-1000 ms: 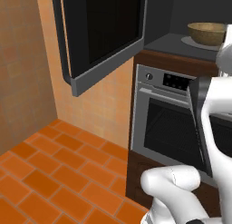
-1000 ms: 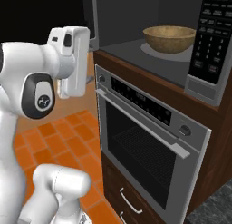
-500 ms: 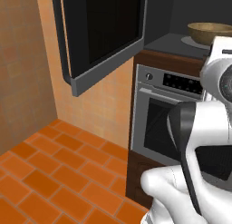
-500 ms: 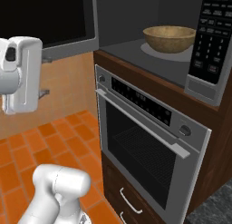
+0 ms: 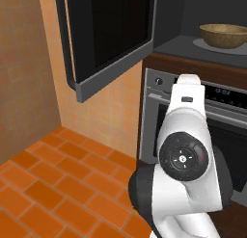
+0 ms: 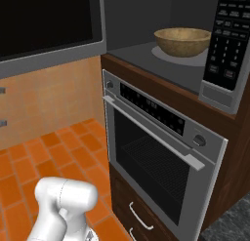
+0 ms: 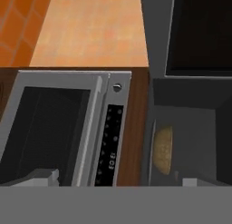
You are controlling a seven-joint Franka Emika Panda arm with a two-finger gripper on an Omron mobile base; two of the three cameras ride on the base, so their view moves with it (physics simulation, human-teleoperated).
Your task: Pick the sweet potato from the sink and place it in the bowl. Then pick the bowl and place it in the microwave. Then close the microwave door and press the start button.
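Note:
The tan wooden bowl (image 5: 226,34) (image 6: 181,41) stands inside the microwave (image 6: 146,50), on the floor of its dark cavity. The microwave door (image 5: 108,39) (image 6: 49,20) hangs wide open to the left of the cavity. In the rolled hand view the bowl (image 7: 164,149) shows at the lower right and the door (image 7: 204,32) at the upper right. My gripper (image 7: 118,180) is open and holds nothing; its fingertips (image 7: 43,177) sit far apart, well back from the cavity. The sweet potato and the sink are out of view.
The microwave's keypad panel (image 6: 227,45) is to the right of the cavity. A steel oven (image 6: 161,152) (image 5: 226,126) (image 7: 59,128) with a bar handle sits below it, over a drawer (image 6: 141,218). An orange tiled floor (image 5: 53,184) and a tan wall (image 5: 29,68) lie to the left.
The arm has swung left, away from the microwave: the hand has left the right base view past its left edge, and the arm's joint now stands mid-frame in the left base view. The bowl and door are unmoved.

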